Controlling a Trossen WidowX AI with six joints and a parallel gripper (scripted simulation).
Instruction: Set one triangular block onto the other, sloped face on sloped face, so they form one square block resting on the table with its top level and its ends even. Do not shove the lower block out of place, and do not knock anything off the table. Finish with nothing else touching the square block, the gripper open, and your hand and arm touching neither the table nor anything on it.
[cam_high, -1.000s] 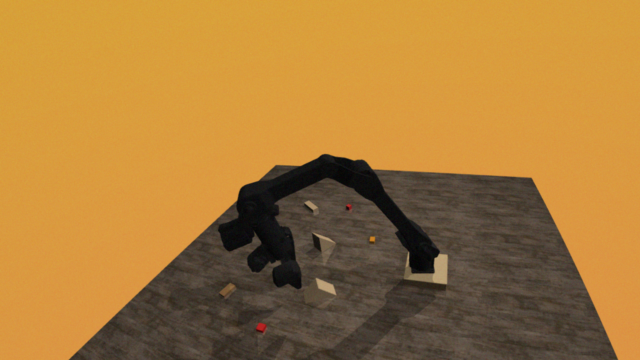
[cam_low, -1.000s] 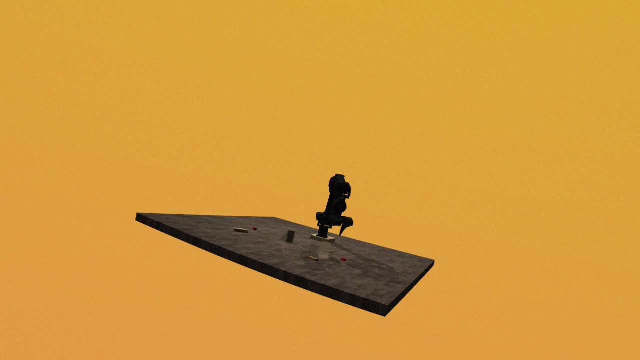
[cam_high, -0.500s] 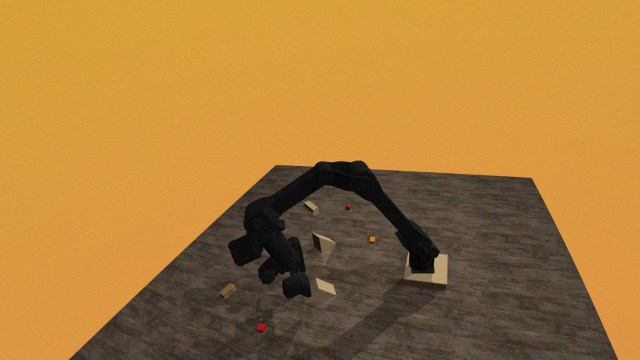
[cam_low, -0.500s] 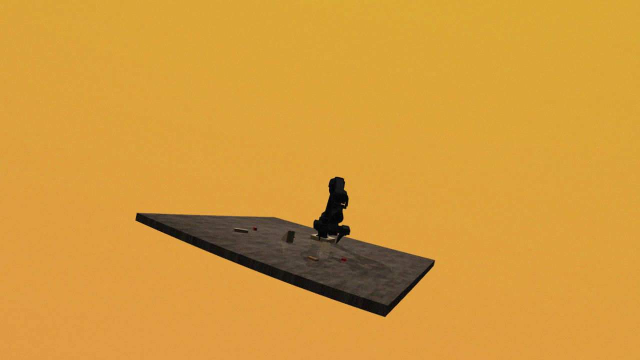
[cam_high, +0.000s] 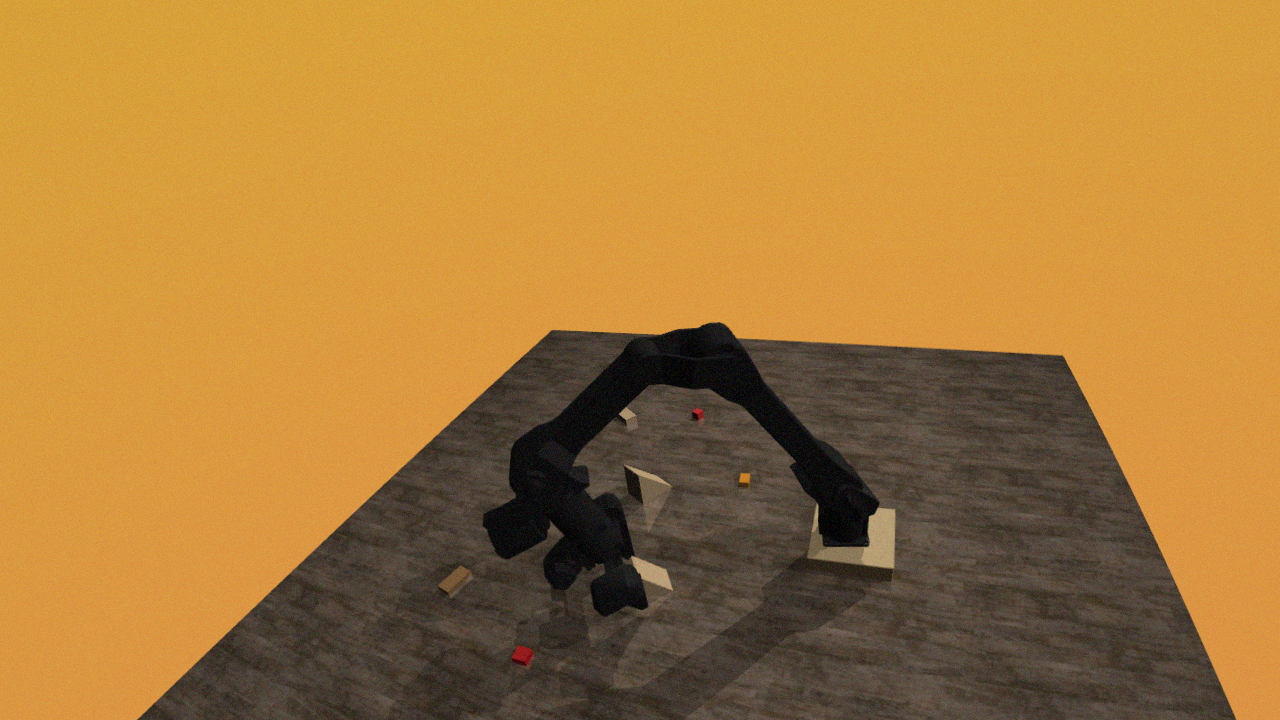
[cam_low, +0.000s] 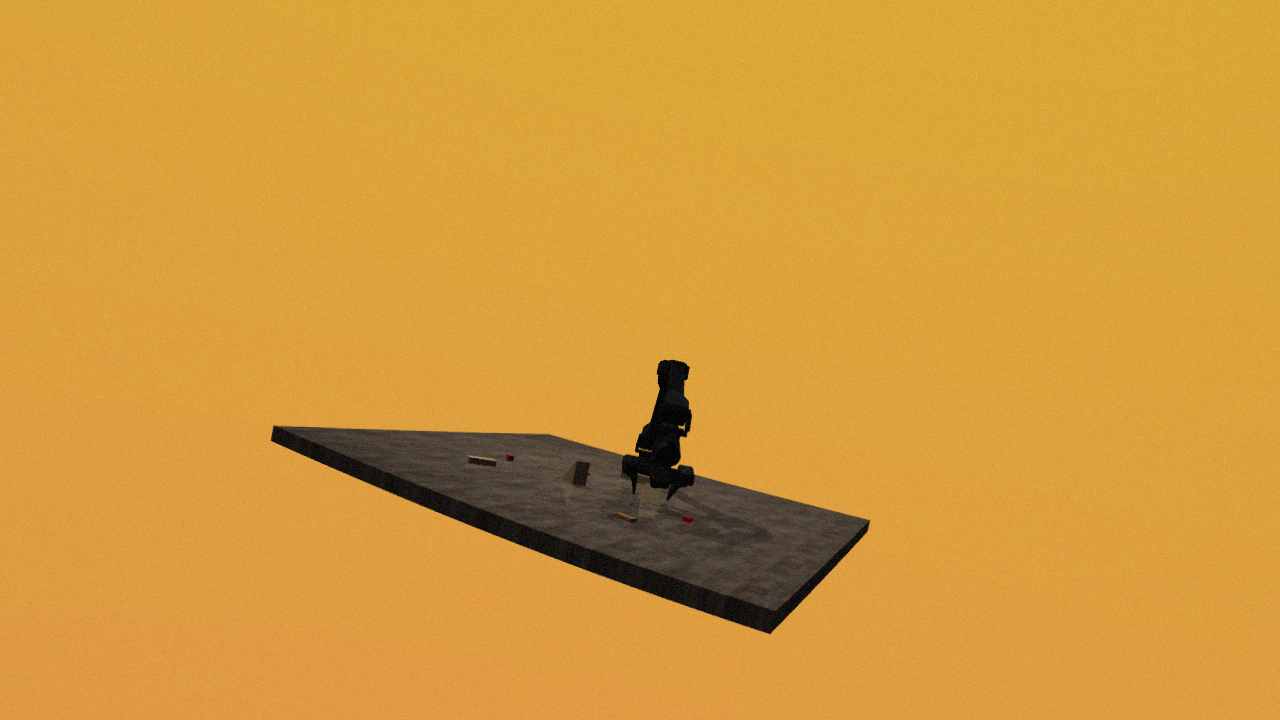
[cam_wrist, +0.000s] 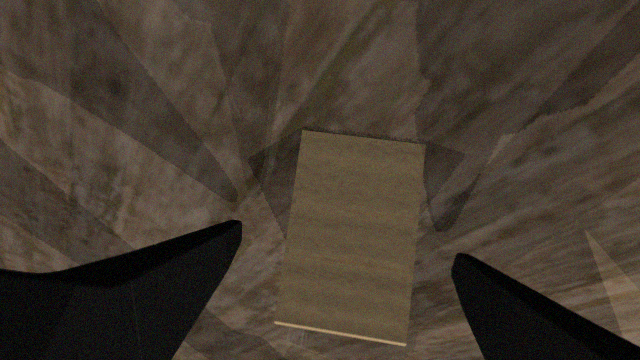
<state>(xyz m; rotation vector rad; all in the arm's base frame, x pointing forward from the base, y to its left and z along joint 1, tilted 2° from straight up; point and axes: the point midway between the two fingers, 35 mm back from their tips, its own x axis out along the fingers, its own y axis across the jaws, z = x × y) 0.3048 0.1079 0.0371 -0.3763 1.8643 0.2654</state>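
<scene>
Black hand wide open w/ nothing held, blocking top view of nr tri. block, red cube nearby

From my top view, taking the far wedge as the landmark, I have the near wedge before it, the plank and near cube before it and left. Behind it lie the bar and, slightly right, the far cube. Right of it sit the chip and, further over, the base, all on the table.
</scene>
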